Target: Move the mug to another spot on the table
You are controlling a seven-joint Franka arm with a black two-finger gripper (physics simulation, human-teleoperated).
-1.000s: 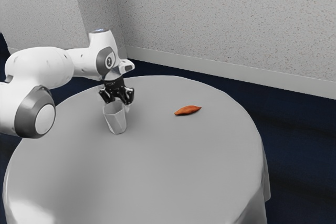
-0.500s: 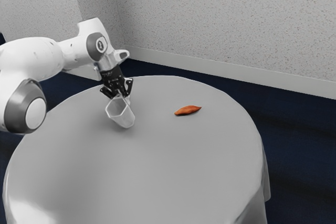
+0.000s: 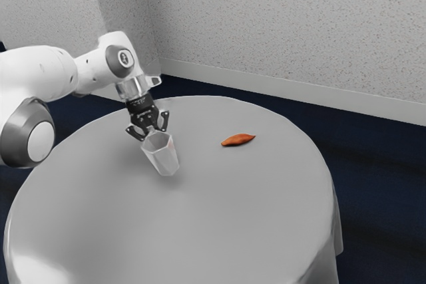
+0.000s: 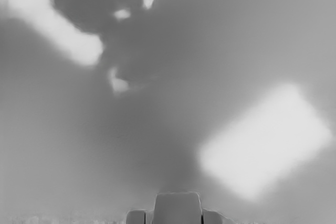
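Round table (image 3: 233, 224) under a plain grey cloth, set before a speckled pale wall (image 3: 299, 18) on a dark blue floor (image 3: 379, 164). The white arm (image 3: 46, 78) enters from the exterior view's left and reaches over the table's far-left part.

(a) End effector. The gripper (image 3: 149, 129) points downward. Its two black fingers stand at a narrow setting and pinch the rim of the mug (image 3: 162, 154) from both sides, so the mug is judged to be held.

(b) Task object. The mug is a pale, faceted vessel hanging directly under the gripper. It sits over the table's left-centre, as the exterior view shows it. Whether its base touches the cloth or rides just above it cannot be told.

(c) Governing relation. The mug's long axis is tilted, not upright. The mouth is uppermost at the fingers, and the base leans away from the hand toward the exterior view's right and the near edge. The load therefore trails below and slightly ahead of the grip point.

(d) Surroundings. A small orange object (image 3: 237, 140) lies on the cloth toward the exterior view's right, apart from the mug. Bare cloth lies toward the near edge. Setting the mug down there would likely call for righting the tilt first, or the mug may tip on release.
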